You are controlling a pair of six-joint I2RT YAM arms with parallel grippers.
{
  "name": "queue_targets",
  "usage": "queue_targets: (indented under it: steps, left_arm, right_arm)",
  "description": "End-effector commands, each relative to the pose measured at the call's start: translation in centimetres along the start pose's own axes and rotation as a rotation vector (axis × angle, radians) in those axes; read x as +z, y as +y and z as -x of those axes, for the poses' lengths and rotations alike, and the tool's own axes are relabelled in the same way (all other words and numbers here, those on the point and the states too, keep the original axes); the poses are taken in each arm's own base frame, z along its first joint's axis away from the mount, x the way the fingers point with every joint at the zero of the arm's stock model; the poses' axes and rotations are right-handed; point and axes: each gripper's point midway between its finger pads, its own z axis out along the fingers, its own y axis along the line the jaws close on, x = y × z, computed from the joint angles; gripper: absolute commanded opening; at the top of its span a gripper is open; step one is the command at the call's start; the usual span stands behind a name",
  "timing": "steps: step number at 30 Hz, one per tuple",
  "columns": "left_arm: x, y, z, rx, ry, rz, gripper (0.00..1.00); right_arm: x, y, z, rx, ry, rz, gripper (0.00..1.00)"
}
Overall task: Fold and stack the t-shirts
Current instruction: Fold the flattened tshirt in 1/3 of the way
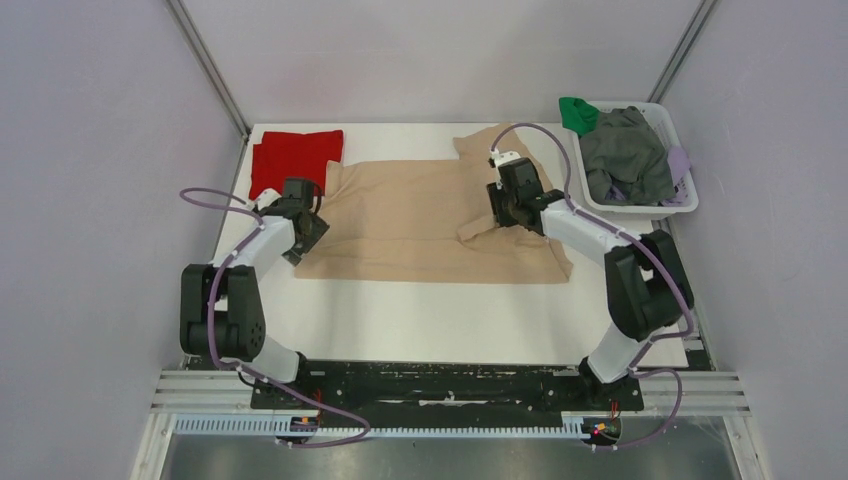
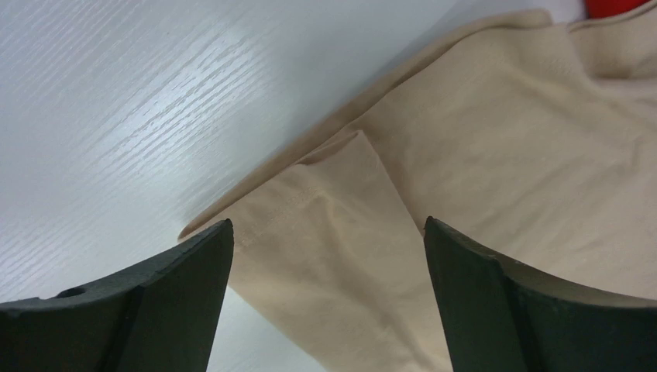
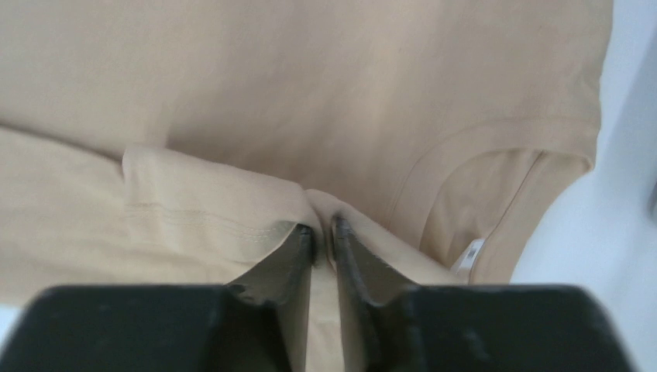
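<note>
Two shirts on the white table (image 1: 420, 320) here. The beige t-shirt (image 1: 430, 215) is spread out flat across the middle, covering about two thirds of the table's width. The red t-shirt (image 1: 295, 155) sits folded into a rectangle at the far left corner, just touching the beige one's sleeve area. The left gripper (image 2: 329, 223) is down at the left end of the beige shirt with its jaws spread wide. A folded-over corner of the cloth lies under the gap, and neither finger is gripping anything. The right gripper (image 3: 321, 226) is over the right part of the same shirt, near the collar. Its jaws are partly open, and a small ridge of beige fabric is bunched up right at the tips. You can see the little white neck label (image 3: 471, 254) just to the side of it in the wrist view. Off the far right corner there's a white laundry basket (image 1: 690, 200) holding a grey garment (image 1: 625, 160), with a green cloth (image 1: 577, 113) hanging over its rim.
</note>
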Motion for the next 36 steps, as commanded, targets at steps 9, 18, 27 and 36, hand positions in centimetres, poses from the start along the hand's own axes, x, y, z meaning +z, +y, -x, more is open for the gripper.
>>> queue_targets:
  steps: [9,18,27,36]
  left_arm:
    - [-3.0,-4.7,4.3,-0.005,-0.06,-0.17,1.0]
    - [-1.9,-8.1,-2.3,0.055,0.152,-0.412,1.0]
    - [2.7,-4.6,-6.8,0.084,0.274,-0.244,1.0]
    - [0.7,0.3,-10.4,0.087,0.346,-0.214,1.0]
  right_arm:
    - [-1.8,-3.6,5.2,0.047,-0.148,-0.08,0.98]
    - [-1.2,2.7,-1.6,0.087,-0.093,0.264,0.98]
    - [-0.5,1.0,-9.5,0.104,0.08,0.155,0.98]
    - [-4.5,0.4,-18.0,0.182,0.2,0.117,0.98]
